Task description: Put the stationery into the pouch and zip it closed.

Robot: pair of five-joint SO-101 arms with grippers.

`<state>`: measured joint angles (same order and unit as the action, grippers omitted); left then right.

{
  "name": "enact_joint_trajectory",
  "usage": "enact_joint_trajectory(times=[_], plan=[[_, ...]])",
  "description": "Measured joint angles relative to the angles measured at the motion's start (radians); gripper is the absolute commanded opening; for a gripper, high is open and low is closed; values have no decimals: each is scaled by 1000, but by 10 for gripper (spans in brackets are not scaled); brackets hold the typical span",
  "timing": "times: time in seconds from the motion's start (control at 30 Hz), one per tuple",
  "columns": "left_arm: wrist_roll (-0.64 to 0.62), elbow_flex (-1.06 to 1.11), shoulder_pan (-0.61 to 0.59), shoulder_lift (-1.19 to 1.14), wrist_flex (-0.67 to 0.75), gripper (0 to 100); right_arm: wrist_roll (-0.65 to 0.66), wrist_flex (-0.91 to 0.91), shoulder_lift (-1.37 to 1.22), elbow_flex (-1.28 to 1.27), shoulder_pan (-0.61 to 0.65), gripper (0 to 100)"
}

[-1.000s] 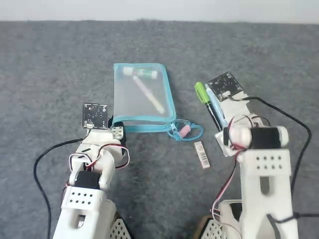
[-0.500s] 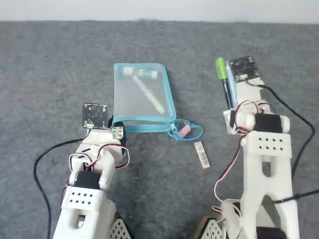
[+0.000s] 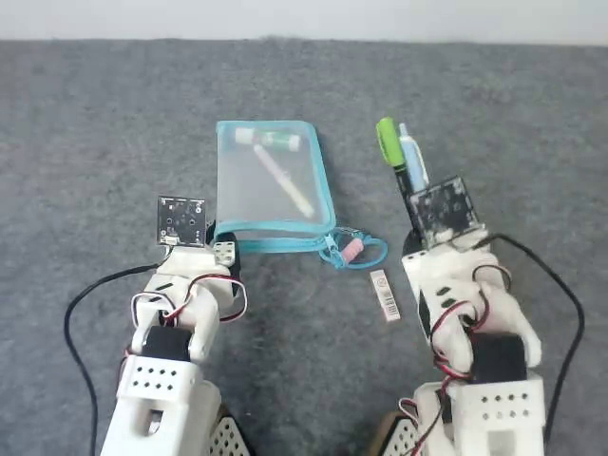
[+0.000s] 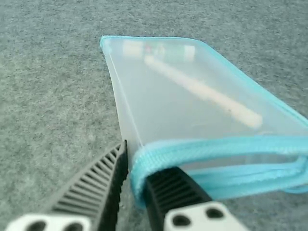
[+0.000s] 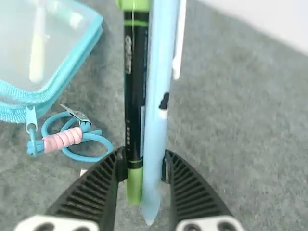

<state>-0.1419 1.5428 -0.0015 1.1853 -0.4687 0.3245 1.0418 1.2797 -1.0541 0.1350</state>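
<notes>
A clear pouch [image 3: 271, 185] with a teal zip edge lies in the middle of the grey mat, a white pen [image 3: 282, 180] and a small tube inside it. My left gripper [image 4: 134, 185] is shut on the pouch's near-left corner [image 4: 144, 159]. My right gripper [image 5: 142, 168] is shut on two pens, a green-capped one [image 5: 132, 72] and a light blue one [image 5: 159, 86]. In the high view they point away from the arm, right of the pouch [image 3: 399, 152]. The zip pull with a teal loop and pink bead [image 3: 353, 251] lies at the pouch's near-right corner.
A small white eraser [image 3: 384, 294] lies on the mat between the two arms, just in front of the zip loop. The mat's far edge meets a pale wall.
The right arm swung right with the two pens, then drew back toward its base and left; the pens now point away and slant left. The left arm and pouch stayed still.
</notes>
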Motion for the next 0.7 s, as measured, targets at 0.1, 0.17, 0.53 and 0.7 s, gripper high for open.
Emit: enact_joint_trajectory(times=[0.1, 0.17, 0.53, 0.7], plan=[[0, 0, 0, 0, 0, 11, 11, -43, -43, -18, -2, 6], [0, 0, 0, 0, 0, 11, 11, -81, -121, -18, -17, 9], [0, 0, 0, 0, 0, 11, 44, -135, -727, 110, -38, 170], [0, 0, 0, 0, 0, 11, 44, -143, -775, 135, -44, 169]])
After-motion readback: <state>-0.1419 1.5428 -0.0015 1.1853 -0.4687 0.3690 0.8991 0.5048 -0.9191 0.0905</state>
